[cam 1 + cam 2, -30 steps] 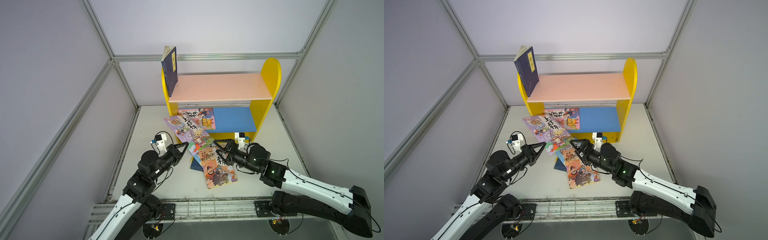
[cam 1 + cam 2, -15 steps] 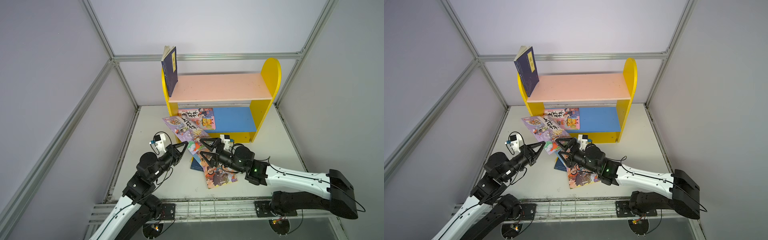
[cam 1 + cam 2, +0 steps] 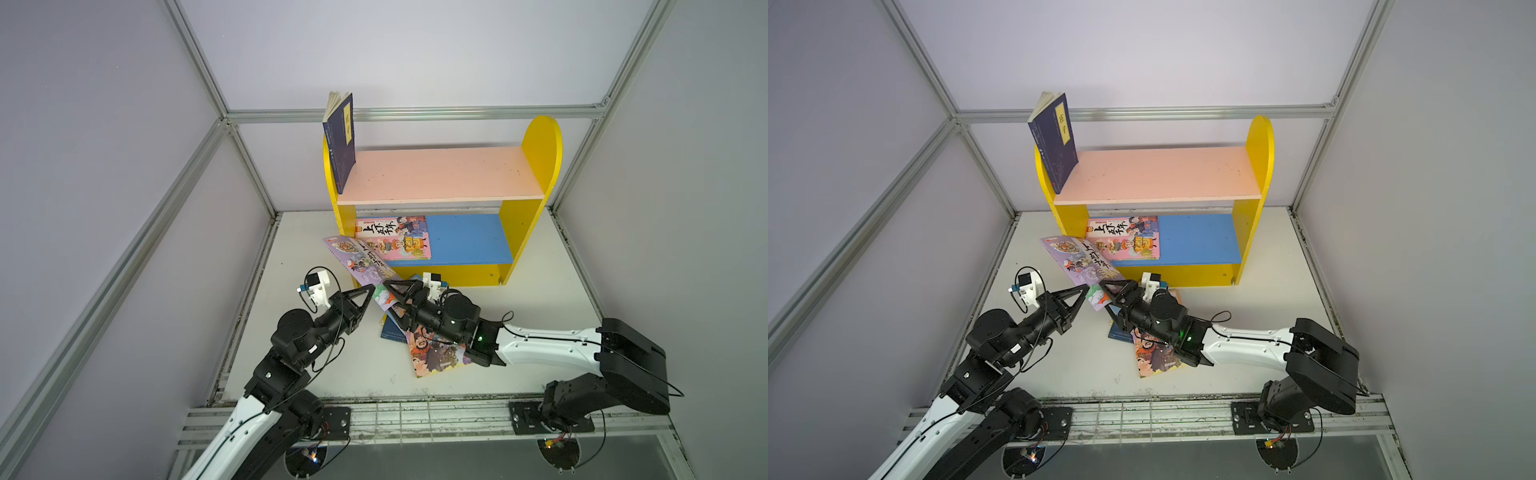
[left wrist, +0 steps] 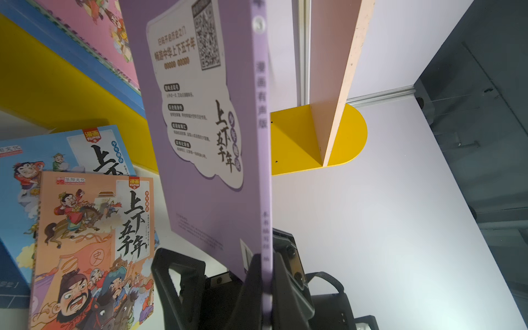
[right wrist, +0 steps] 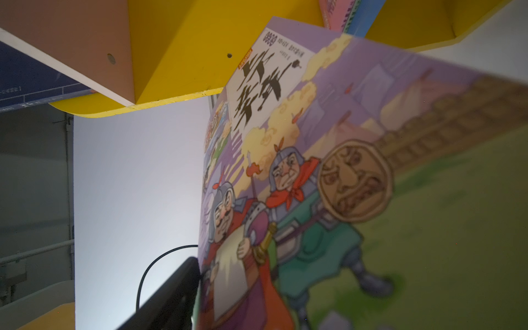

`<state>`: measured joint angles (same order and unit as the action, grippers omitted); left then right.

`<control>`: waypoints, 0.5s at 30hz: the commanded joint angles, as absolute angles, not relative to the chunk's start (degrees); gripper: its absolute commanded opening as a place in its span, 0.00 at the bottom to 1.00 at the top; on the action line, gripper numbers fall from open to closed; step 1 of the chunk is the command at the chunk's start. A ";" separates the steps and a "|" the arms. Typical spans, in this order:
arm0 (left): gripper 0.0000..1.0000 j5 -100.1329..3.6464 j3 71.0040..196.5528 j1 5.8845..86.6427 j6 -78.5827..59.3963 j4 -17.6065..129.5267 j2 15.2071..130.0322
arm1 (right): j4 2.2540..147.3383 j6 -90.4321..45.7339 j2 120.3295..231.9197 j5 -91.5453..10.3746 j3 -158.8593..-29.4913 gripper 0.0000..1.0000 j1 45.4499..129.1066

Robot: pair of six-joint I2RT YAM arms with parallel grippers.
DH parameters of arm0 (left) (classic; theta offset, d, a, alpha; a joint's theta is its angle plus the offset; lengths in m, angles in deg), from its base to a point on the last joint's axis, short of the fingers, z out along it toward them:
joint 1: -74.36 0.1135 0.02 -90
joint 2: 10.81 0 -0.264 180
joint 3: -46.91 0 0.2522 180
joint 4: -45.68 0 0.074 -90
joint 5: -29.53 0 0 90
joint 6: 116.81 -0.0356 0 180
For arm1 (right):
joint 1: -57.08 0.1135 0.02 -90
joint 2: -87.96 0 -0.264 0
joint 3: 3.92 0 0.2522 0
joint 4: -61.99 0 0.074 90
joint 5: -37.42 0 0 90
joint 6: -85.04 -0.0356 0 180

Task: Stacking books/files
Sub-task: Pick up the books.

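My left gripper (image 3: 371, 289) (image 4: 267, 281) is shut on the spine of the purple book (image 3: 360, 261) (image 4: 200, 137), which it holds tilted above the table with the far end near the shelf. The book's near corner sits between the fingers of my right gripper (image 3: 388, 297) (image 3: 1106, 297), which stand apart. Its cover fills the middle and right of the right wrist view (image 5: 343, 177). An orange book (image 3: 436, 353) (image 4: 91, 243) lies on a light blue book (image 4: 57, 151) and a navy book (image 3: 390, 332) under the right arm. A pink book (image 3: 395, 237) lies on the lower shelf board. Another navy book (image 3: 340, 141) stands on top.
The yellow shelf unit (image 3: 540, 141) stands at the back, with a pink top board (image 3: 440, 174) and a blue lower board (image 3: 469, 239). Grey walls and aluminium frame rails (image 3: 249, 166) close in the white table (image 3: 311, 232). Both arms meet at the middle front.
My right gripper has moved left across the orange book to the purple book's near corner, and its jaws have narrowed. The left gripper has kept its hold and raised the book slightly.
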<state>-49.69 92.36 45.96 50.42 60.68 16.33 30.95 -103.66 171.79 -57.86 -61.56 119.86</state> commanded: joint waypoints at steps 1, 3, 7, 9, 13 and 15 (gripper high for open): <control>0.00 -51.11 92.30 46.06 50.24 59.85 15.33 | 28.47 -100.40 170.15 -58.24 -62.21 0.75 119.14; 0.00 -51.30 91.87 46.01 50.61 60.21 14.78 | 31.90 -98.02 167.52 -58.93 -62.03 0.74 118.31; 0.00 -51.49 91.11 46.09 51.16 60.39 14.17 | 37.46 -94.19 162.11 -60.71 -61.37 0.68 116.58; 0.00 -51.42 90.99 46.05 51.29 60.41 14.24 | 40.56 -92.42 159.80 -61.77 -61.65 0.65 116.25; 0.00 -50.99 90.90 46.02 51.50 59.77 14.76 | 45.11 -90.40 158.33 -62.54 -62.55 0.63 116.24; 0.00 -50.72 90.94 46.05 51.42 59.79 15.11 | 43.32 -90.28 159.16 -61.55 -62.40 0.59 116.24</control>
<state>-50.63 90.91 46.00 51.66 61.18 14.84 42.12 -92.95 158.77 -61.14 -62.02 116.28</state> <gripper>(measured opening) 0.091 0.610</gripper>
